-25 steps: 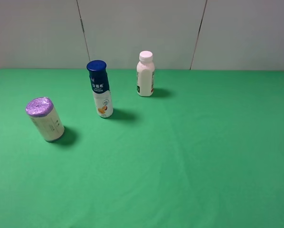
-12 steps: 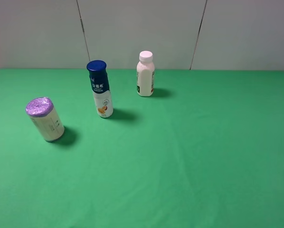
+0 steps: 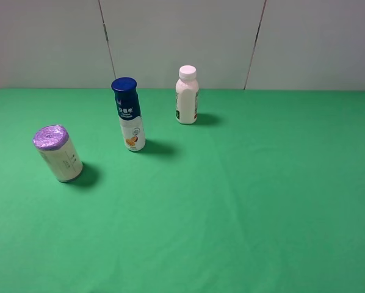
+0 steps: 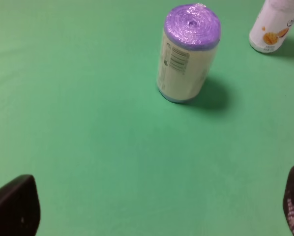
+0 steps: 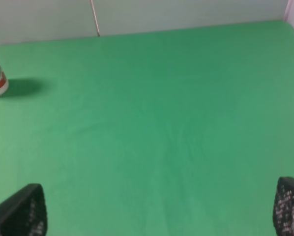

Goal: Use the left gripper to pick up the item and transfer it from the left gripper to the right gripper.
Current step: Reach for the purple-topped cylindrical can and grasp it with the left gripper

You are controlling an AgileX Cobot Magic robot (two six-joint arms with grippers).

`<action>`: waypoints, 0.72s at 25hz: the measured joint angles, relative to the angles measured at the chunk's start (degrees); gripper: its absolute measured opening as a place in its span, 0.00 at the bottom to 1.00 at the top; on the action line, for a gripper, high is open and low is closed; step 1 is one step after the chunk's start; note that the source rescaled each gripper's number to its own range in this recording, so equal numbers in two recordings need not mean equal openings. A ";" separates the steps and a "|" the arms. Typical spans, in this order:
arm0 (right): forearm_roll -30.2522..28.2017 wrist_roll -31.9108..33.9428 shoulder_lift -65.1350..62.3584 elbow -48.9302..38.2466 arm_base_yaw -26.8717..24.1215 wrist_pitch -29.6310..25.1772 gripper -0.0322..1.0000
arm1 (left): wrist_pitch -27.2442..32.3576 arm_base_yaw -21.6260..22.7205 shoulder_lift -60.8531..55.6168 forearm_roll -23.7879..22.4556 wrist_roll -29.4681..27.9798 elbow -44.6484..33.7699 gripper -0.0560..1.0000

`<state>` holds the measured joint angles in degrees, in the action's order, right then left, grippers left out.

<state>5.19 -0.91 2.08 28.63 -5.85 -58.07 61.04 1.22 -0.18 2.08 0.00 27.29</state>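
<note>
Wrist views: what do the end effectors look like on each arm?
Only the fingertips show. The left end effector has two black tips, one rounded, the other showing a fine dotted pad. The right end effector has black, angular tips covered in a dotted grid texture. No cables, markings or arm links are in view, and the exterior high view shows neither arm.

item [image 4: 186,59]: barcode block and lines of fine print on the cream wrapper, seen from the left wrist; no digit or word comes clear.
blue-capped bottle [image 3: 129,116]: white characters on the dark blue band, too small to read; an orange picture on the white part below.
white-capped bottle [image 3: 187,97]: dark label panel with a red patch, print blurred.
Readable so far: nothing legible on any of the three.
</note>
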 joint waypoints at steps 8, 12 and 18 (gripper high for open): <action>0.00 0.00 0.00 0.00 0.00 0.00 1.00 | 0.00 0.00 0.00 0.00 0.00 2.08 1.00; 0.00 0.00 0.00 0.00 0.00 0.00 1.00 | 0.77 0.00 2.85 0.00 -0.59 5.16 1.00; 0.00 0.00 0.00 0.00 0.00 0.00 1.00 | 1.32 0.00 14.58 0.07 -0.59 8.48 1.00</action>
<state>5.19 -0.91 2.08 28.63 -5.85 -58.07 62.36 1.22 14.40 2.15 -0.59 35.77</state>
